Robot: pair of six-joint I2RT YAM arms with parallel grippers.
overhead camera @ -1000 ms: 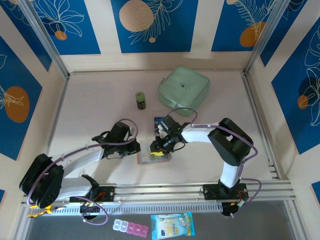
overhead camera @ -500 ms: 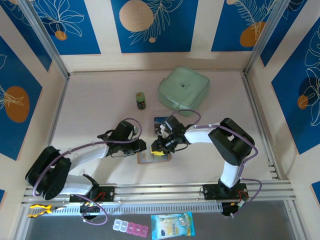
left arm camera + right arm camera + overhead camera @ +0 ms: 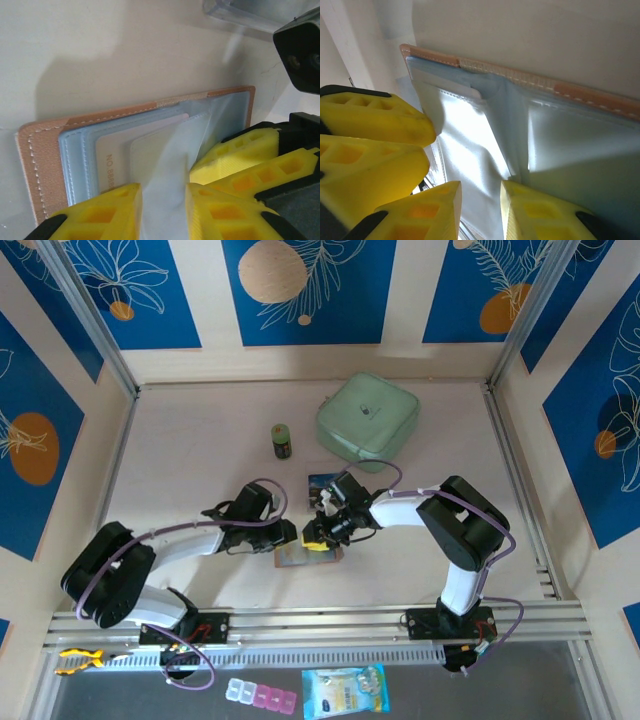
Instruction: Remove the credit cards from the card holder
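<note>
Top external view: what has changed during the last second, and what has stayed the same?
The left end effector moved right, towards the card holder, and now reaches its left edge; in the left wrist view a clear pocket sleeve lies between its fingers, though a grip cannot be confirmed. The right end effector stayed over the card holder. The mint-green case and small jar did not move.

1. Top external view: bright, even overhead light; sharp throughout; short, soft shadows on the table (image 3: 190, 440).
2. Left wrist view: a soft shadow darkens the left centre; the yellow fingers (image 3: 100, 212) at the bottom edge are blurred.
3. Right wrist view: white glare covers the card holder (image 3: 470, 145) pocket at centre.
</note>
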